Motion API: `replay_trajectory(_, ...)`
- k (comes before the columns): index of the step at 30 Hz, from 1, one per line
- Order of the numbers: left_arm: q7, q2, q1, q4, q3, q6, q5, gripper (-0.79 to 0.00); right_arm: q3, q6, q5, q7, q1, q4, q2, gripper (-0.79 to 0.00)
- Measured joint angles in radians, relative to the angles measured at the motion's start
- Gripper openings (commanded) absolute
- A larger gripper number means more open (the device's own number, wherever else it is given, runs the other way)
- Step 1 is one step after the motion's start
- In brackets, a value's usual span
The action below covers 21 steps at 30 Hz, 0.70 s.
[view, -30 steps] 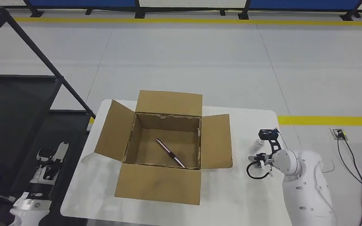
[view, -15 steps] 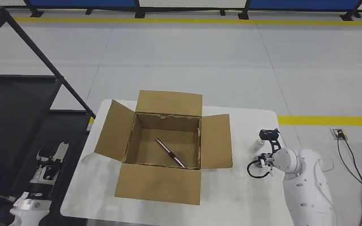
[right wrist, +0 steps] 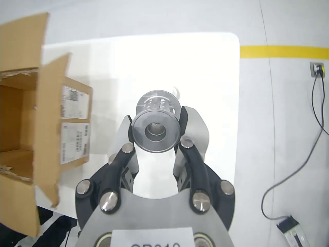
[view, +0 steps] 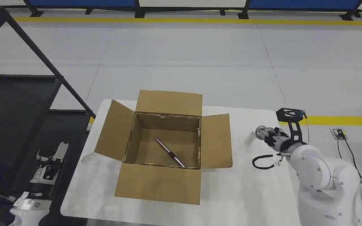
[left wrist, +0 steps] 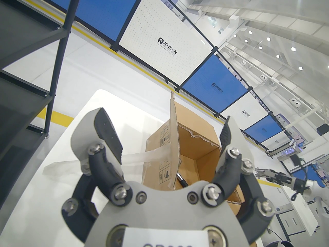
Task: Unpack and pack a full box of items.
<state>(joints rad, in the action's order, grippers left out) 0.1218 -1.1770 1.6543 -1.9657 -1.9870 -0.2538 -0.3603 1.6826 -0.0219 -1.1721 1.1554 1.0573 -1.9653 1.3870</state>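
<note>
Left arm [view: 35, 181] sat at lower left of top view, forearm angled toward upper right of frame. Left gripper [left wrist: 166, 119] had fingers [left wrist: 105, 129] spread wide, nothing between pads. Right arm [view: 310, 169] sat at lower right of top view, wrist pointed left toward frame centre. Right gripper [right wrist: 155, 129] was clamped on flanged metal spool [right wrist: 155, 132], one finger pressed against each side, spool axis in line with wrist.
</note>
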Motion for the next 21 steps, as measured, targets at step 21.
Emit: replay_trajectory(21, 0.0, 0.0, 0.0, 0.0, 0.0, 0.0, 0.0, 0.0, -0.745, 0.029, 0.013, -0.044, -0.331, 0.304, 0.075, -0.785)
